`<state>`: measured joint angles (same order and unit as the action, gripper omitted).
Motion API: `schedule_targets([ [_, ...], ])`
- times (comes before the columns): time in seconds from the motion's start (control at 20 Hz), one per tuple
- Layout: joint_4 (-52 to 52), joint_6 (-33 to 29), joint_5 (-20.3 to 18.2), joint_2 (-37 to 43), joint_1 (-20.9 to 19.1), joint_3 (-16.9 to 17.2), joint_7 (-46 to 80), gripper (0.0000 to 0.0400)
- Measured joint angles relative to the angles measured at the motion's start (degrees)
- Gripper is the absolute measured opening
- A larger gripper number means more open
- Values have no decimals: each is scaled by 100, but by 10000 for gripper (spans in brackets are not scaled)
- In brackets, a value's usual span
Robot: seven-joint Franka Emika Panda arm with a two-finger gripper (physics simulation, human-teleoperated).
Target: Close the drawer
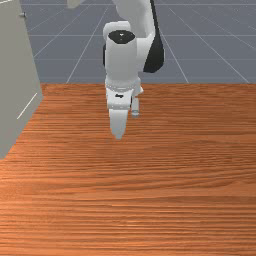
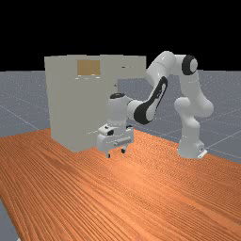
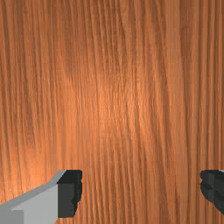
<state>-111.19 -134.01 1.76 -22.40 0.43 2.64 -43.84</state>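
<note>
In the far view, my gripper (image 2: 116, 153) hangs low above the table, fingers pointing down, in front of the cabinet's lower right part. The wrist view has the gripper (image 3: 141, 190) open, with wide space and bare wood between its fingertips. A grey-beige drawer (image 2: 133, 72) juts out from the top of the cabinet (image 2: 66, 103) toward the far view's right, so it stands pulled out. It is well above my gripper and apart from it. Part of the drawer's far end lies near or behind my arm.
The tall cabinet (image 1: 15, 70) rises at the front view's left edge. An orange-tan panel (image 2: 88, 67) shows near its top in the far view. Wood table surface (image 1: 150, 200) spreads below and around the hand. My arm's upper links pass close to the drawer's outer end.
</note>
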Motion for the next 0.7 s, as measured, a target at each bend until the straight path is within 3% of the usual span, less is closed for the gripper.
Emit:
schedule_targets([
  [0.05, 0, 0, 0, 0, 0, 0, 0, 243],
  [0.1, 0, 0, 0, 0, 0, 0, 0, 148],
  [0.2, 0, 0, 0, 0, 0, 0, 0, 54],
  [0.3, 2, 27, 154, 13, 65, 60, 132, 20],
  [0.35, 21, 142, 6, 70, 19, 18, 91, 12],
  [0.4, -229, -13, 21, 447, 12, 11, 21, 7],
  [0.6, 517, 1145, 30, 1509, 24, 13, -5, 1],
  [0.65, 316, 1394, 61, 1892, 25, 15, -4, 1],
  [0.7, -434, 1212, 97, 2509, 19, 16, 14, 0],
])
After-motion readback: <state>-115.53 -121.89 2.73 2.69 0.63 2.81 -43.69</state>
